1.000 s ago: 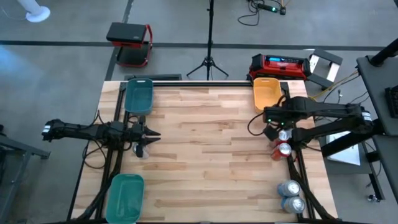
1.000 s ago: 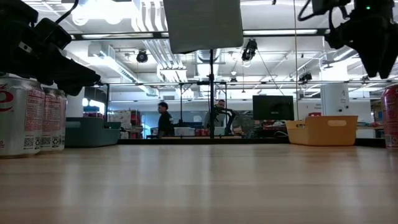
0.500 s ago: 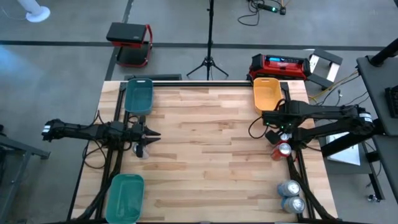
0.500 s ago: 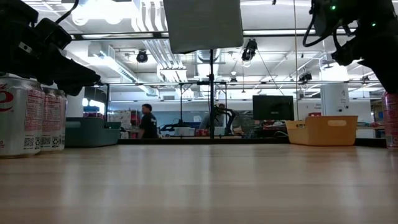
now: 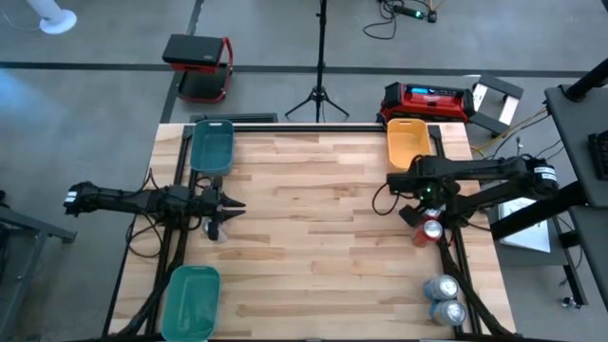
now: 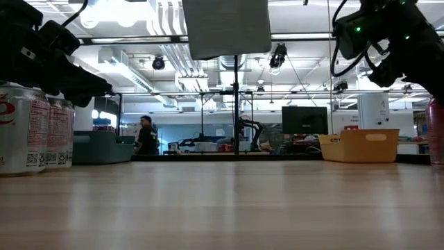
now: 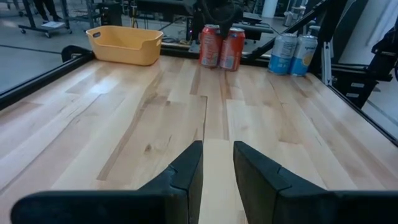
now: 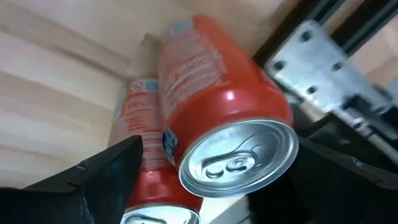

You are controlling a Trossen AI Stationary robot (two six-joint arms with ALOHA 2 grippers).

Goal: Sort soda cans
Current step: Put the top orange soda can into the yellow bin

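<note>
Two red soda cans stand side by side at the table's right edge. My right gripper hovers open just above them, one finger on each side of the nearer can's silver top; no touch shows. Two bluish silver cans stand at the near right corner. Two silver cans with red lettering stand by the left edge. My left gripper waits beside them, its fingers a narrow gap apart with nothing between.
A teal tray sits at the far left corner, a green tray at the near left corner and an orange tray at the far right. The wooden table's middle carries nothing. Metal frame rails run along the right edge beside the red cans.
My right arm has shifted a little toward the table's left edge while staying above the red cans. The cans stand where they were.
</note>
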